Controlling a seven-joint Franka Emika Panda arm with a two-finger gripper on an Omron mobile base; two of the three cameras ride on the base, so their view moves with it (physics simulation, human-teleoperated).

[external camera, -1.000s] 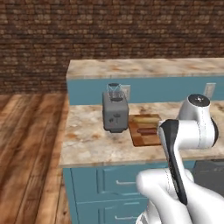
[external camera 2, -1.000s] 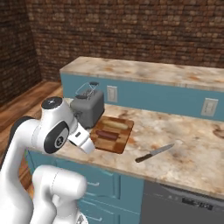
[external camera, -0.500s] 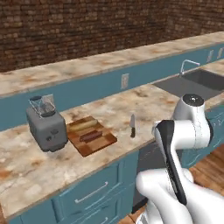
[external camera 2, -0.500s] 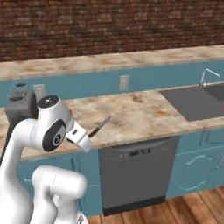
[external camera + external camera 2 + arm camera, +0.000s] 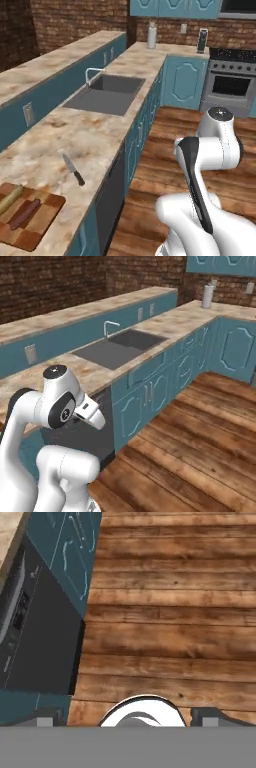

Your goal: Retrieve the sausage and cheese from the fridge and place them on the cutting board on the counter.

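Wooden floorboards (image 5: pixel 170 612) lie below our gripper (image 5: pixel 127 718), whose jaws stand spread wide with nothing between them; a dark dishwasher front (image 5: pixel 40 647) sits off to one side of it in the hand view. Well away from the gripper, in the left base view, the cutting board (image 5: pixel 25 222) rests on the counter (image 5: pixel 90 140), a knife (image 5: pixel 73 169) just beyond it, with the sink (image 5: pixel 106 94) farther along.
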